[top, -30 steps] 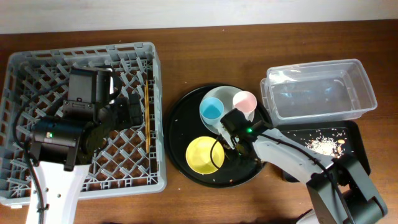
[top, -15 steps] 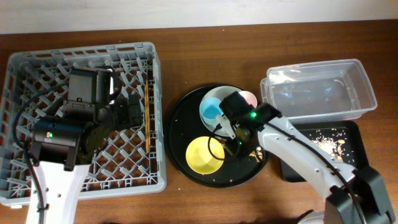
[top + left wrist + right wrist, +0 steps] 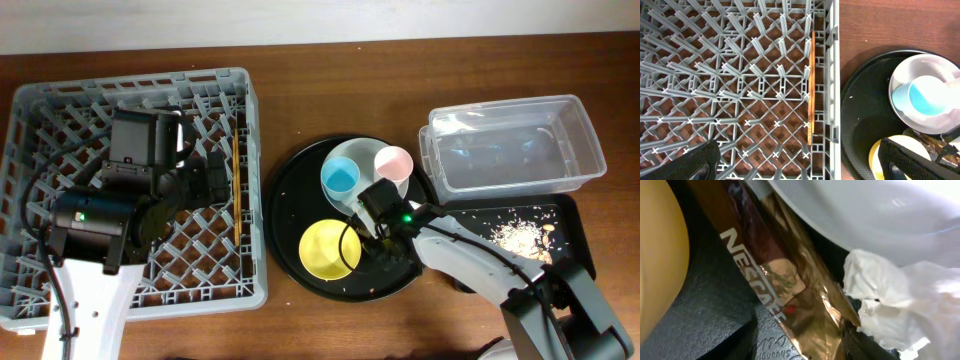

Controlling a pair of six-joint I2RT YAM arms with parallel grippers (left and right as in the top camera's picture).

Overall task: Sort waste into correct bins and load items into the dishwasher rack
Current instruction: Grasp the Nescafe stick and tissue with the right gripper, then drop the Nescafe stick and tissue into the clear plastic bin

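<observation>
The right gripper [image 3: 385, 245] reaches down into the round black tray [image 3: 290, 200] at the centre of the table, its fingers set around a gold-and-brown foil wrapper [image 3: 790, 290] that lies wedged between the yellow bowl [image 3: 325, 250] and the pale plate [image 3: 362, 150]. In the right wrist view, a crumpled white napkin [image 3: 890, 305] sits just beside the wrapper, under the plate's rim. Whether the fingers pinch the foil or merely straddle it cannot be told from this close view.

The plate carries a blue cup [image 3: 341, 177] and a pink cup [image 3: 394, 161], so the rubbish appears to be the step in hand before the crockery is lifted.

At the right of the frame, the clear plastic tub [image 3: 590, 150] stands above the shallow black tray [image 3: 575, 215], where pale food scraps [image 3: 520, 235] already lie scattered. The wrapper likely belongs in one of these bins.

At left, the left gripper [image 3: 797, 157] hovers over the grey dishwasher rack [image 3: 30, 110] with its fingers spread wide and nothing between them. A wooden chopstick [image 3: 811, 85] lies along the rack's right wall, apparently parked where the lattice keeps it from rolling.
</observation>
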